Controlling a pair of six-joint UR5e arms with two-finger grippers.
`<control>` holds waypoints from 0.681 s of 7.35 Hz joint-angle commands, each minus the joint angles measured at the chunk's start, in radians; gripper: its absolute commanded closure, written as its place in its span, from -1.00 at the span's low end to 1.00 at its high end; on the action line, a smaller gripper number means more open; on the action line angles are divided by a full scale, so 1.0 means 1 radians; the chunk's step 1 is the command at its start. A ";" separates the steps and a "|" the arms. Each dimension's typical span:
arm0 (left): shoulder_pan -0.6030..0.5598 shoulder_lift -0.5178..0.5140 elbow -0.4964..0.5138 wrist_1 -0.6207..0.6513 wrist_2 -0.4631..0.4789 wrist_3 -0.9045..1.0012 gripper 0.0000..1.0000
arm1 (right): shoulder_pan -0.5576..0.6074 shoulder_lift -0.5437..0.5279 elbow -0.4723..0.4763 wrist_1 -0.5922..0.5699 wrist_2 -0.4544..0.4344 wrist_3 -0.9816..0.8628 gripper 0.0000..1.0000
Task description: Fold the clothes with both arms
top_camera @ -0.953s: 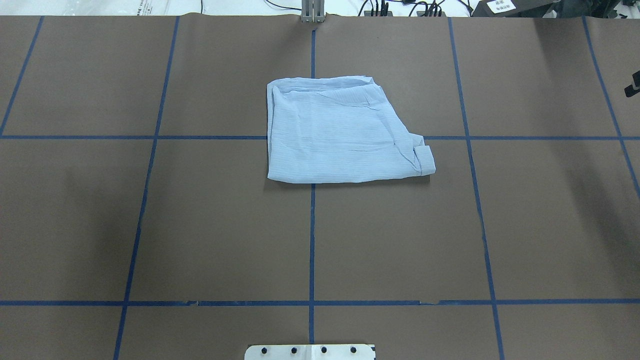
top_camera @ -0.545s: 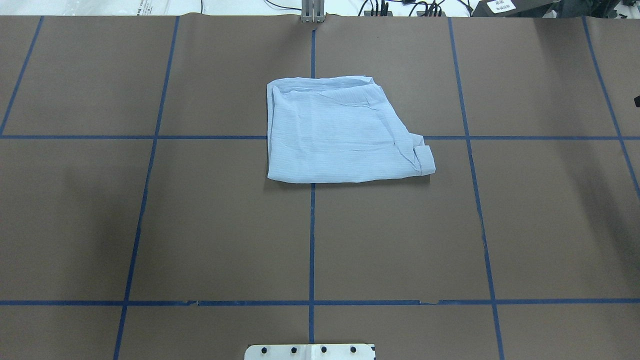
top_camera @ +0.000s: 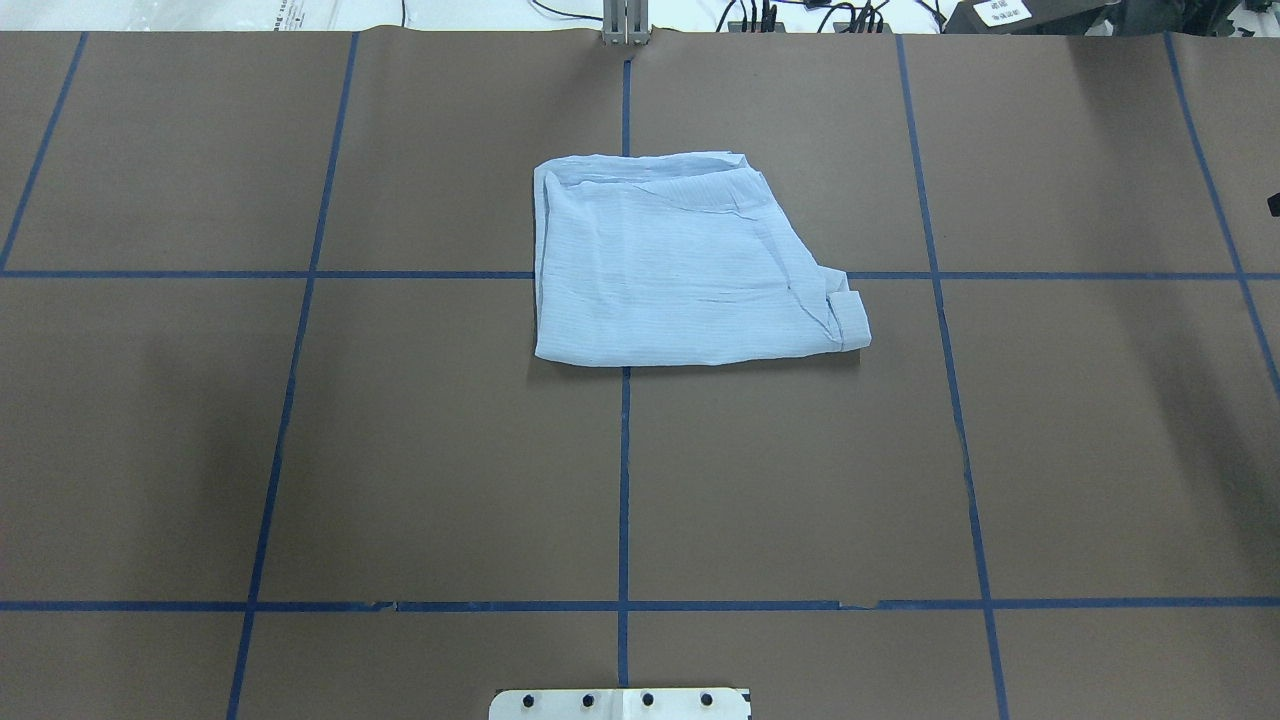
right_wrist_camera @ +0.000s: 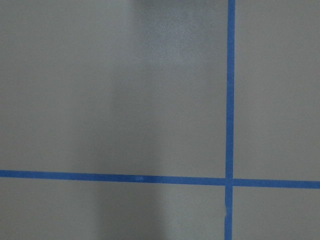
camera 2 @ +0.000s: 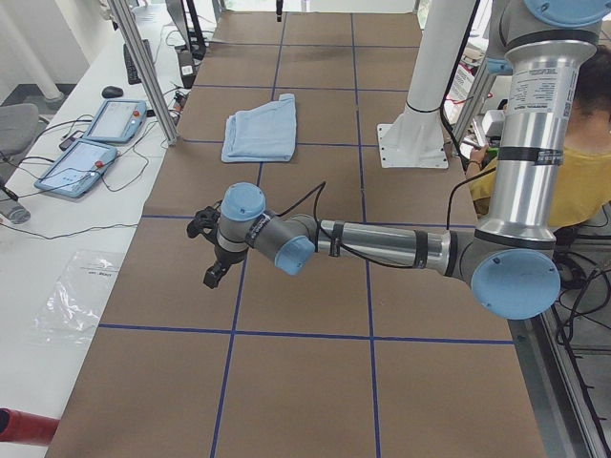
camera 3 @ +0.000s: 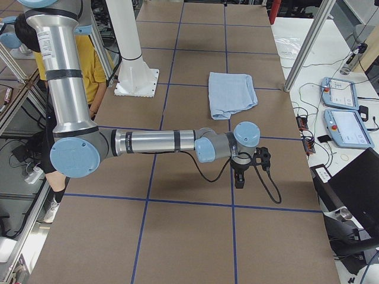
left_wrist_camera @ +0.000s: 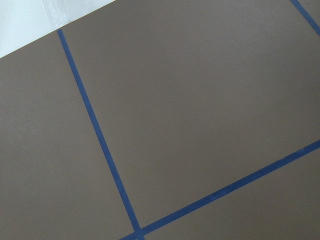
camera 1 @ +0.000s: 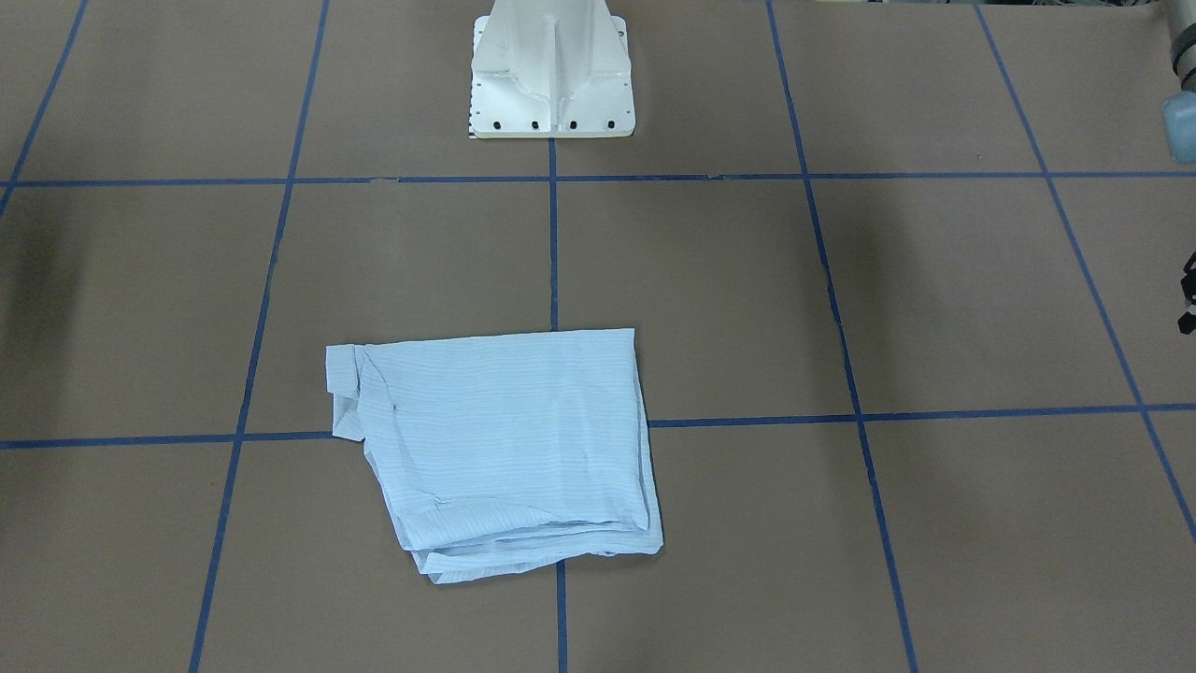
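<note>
The light blue striped shirt (top_camera: 680, 265) lies folded in a rough rectangle at the table's middle, a small cuff fold at its near right corner; it also shows in the front-facing view (camera 1: 505, 449). Both arms are stretched low over the table, far from the shirt. The left gripper (camera 2: 211, 275) points down near the table's left end. The right gripper (camera 3: 239, 179) points down near the right end. I cannot tell whether either is open or shut. Neither holds cloth. Both wrist views show brown table cover and blue tape, the left one also a white surface past the table's edge.
The white pedestal base (camera 1: 551, 75) stands at the robot's side of the table. Teach pendants (camera 2: 95, 143) and cables lie on the white bench beyond the far edge, with aluminium posts (camera 3: 305, 50) there. A person in yellow (camera 2: 573, 181) sits behind the robot.
The black tip of the right gripper at the overhead view's right edge has drawn back almost out of view. The shirt has not moved.
</note>
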 commanded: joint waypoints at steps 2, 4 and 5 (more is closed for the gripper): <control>-0.002 0.016 -0.002 0.001 -0.007 0.000 -1.00 | 0.000 -0.019 0.014 0.008 0.010 -0.003 -1.00; -0.008 0.080 -0.018 -0.001 -0.145 0.001 -1.00 | 0.000 -0.062 0.044 0.010 -0.002 0.000 -1.00; -0.019 0.082 -0.032 0.001 -0.210 -0.002 -1.00 | 0.000 -0.074 0.055 0.011 -0.005 0.000 -1.00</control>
